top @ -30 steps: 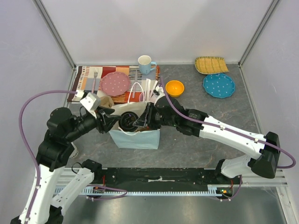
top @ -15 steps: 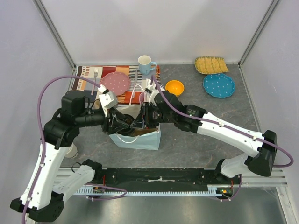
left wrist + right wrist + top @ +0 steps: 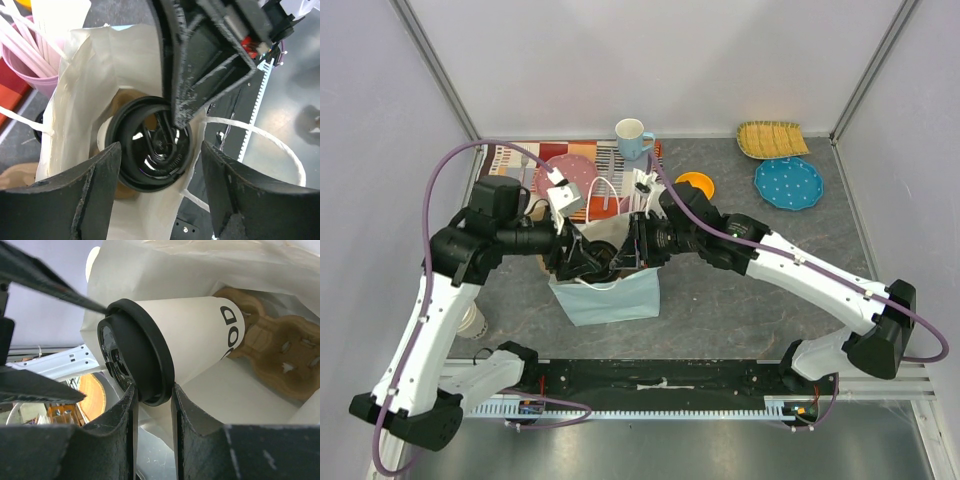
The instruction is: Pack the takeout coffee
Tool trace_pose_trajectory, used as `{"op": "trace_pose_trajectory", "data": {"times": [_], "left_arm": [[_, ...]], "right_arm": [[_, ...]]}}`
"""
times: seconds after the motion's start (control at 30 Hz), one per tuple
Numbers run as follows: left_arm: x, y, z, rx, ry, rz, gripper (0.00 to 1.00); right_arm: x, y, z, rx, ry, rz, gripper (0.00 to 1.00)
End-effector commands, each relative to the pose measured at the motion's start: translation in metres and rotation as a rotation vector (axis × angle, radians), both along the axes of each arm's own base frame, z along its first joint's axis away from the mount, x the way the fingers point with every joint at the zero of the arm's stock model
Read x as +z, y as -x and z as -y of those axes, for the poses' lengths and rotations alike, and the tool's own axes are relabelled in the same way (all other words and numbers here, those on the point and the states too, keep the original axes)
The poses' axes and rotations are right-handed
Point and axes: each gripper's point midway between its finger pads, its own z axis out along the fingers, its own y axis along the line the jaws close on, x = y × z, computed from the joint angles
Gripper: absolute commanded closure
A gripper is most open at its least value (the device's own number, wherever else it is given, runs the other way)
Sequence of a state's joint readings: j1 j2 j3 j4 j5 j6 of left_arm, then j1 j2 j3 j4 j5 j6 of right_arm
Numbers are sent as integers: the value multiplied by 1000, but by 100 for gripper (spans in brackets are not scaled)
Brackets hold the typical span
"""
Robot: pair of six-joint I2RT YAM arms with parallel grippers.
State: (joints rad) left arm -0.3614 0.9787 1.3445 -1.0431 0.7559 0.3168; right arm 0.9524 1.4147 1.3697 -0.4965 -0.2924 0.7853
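The takeout coffee (image 3: 200, 332), an off-white paper cup with a black lid (image 3: 150, 150), lies tilted in the mouth of the light-blue paper bag (image 3: 607, 295). My right gripper (image 3: 152, 392) is shut on the lid's rim, one finger on each side of it. My left gripper (image 3: 161, 155) hovers open just above the lid, its fingers (image 3: 75, 200) wide on either side and apart from the cup. From above, both the left gripper (image 3: 578, 262) and the right gripper (image 3: 628, 252) meet over the bag's opening. A brown cardboard cup carrier (image 3: 272, 357) lies inside the bag under the cup.
Behind the bag stand a pink cup of sticks (image 3: 25, 60), a pink plate (image 3: 567, 178) and a fork (image 3: 524, 160) on a striped mat (image 3: 505, 170), and a blue mug (image 3: 633, 137). An orange bowl (image 3: 695, 183), blue plate (image 3: 788, 183) and woven tray (image 3: 771, 138) are at the right.
My left jaws have widened and stand off the cup. The left arm has come down and swung in over the bag. The right gripper keeps its hold on the lid.
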Motion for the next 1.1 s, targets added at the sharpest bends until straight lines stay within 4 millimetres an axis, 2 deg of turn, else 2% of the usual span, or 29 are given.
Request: {"op": "trace_pose_trajectory", "data": {"times": [0.0,0.4,0.47,0.53,0.6,0.67,0.7,0.77,0.8,0.87,0.9,0.97,1.07], "left_arm": [[-1,-5,-1,4,-33,-32,27],[-23,-17,-9,36,-108,-25,32],[-18,-30,-14,96,-127,31,32],[-2,-34,-13,84,-108,111,32],[14,-29,-10,11,-92,199,33],[23,-15,-3,-93,-65,226,35],[35,-13,-2,-138,-64,294,37],[44,3,2,-224,-36,321,39],[47,11,4,-312,-29,389,39],[41,25,2,-386,-43,380,41],[40,26,2,-428,-55,412,42],[32,35,-2,-481,-85,358,46],[22,34,-5,-531,-124,365,50]], "right_arm": [[28,5,-10,71,-66,30,100],[39,5,-13,58,-117,-45,100],[36,6,-12,57,-111,-56,100],[32,7,-11,80,-96,-37,100],[31,12,-13,156,-95,9,100],[33,16,-16,218,-98,33,100],[32,15,-18,235,-91,43,100],[23,8,-19,260,-17,63,100],[18,5,-18,260,22,68,100],[9,-1,-15,269,97,79,100],[8,-4,-14,261,111,88,100],[10,-5,-14,263,112,107,100],[8,-4,-16,274,115,97,100]]}}
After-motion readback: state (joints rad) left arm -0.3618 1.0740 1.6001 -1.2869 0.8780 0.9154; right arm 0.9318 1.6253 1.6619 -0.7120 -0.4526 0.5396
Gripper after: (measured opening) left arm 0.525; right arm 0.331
